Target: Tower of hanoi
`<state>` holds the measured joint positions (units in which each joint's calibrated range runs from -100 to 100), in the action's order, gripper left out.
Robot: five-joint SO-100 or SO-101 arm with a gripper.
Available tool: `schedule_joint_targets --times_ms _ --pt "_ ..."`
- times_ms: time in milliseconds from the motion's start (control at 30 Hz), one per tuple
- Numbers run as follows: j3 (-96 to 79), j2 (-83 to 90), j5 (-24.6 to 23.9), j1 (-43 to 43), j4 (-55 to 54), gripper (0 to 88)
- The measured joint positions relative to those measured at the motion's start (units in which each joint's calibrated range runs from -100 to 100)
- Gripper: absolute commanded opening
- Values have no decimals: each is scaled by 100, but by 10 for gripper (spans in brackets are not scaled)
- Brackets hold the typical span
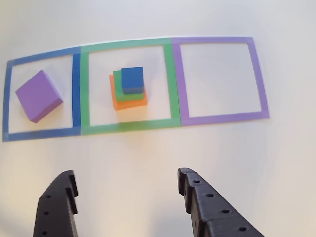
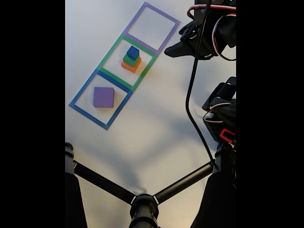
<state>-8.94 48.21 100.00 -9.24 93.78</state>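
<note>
A stack of three blocks (image 1: 129, 89) stands in the green taped square (image 1: 84, 89): orange at the bottom, green in the middle, blue on top. The same stack (image 2: 132, 59) sits in the middle square in the fixed view. A larger purple cube (image 1: 38, 95) (image 2: 103, 97) lies alone in the blue taped square (image 1: 76, 89). My gripper (image 1: 127, 174) hangs above the bare table in front of the green square, its black fingers spread wide and holding nothing. In the fixed view the gripper (image 2: 175, 45) hovers to the right of the squares.
A purple taped square (image 1: 261, 79) (image 2: 164, 14) adjoins the green one on the far side from the cube. The white table (image 1: 158, 148) stretches in front of the squares. A black tripod (image 2: 142, 204) and the arm's cables (image 2: 194, 95) cross the fixed view's lower and right parts.
</note>
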Motion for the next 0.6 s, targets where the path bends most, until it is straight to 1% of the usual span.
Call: schedule_joint_targets --times_ms 167,400,500,600 --pt "-1367 471 0 -160 -1077 307" --pt "-3474 1068 0 -150 -3078 357" --pt "-4093 1295 0 -150 -3708 372" --pt "-4488 1656 0 -260 -4011 381"
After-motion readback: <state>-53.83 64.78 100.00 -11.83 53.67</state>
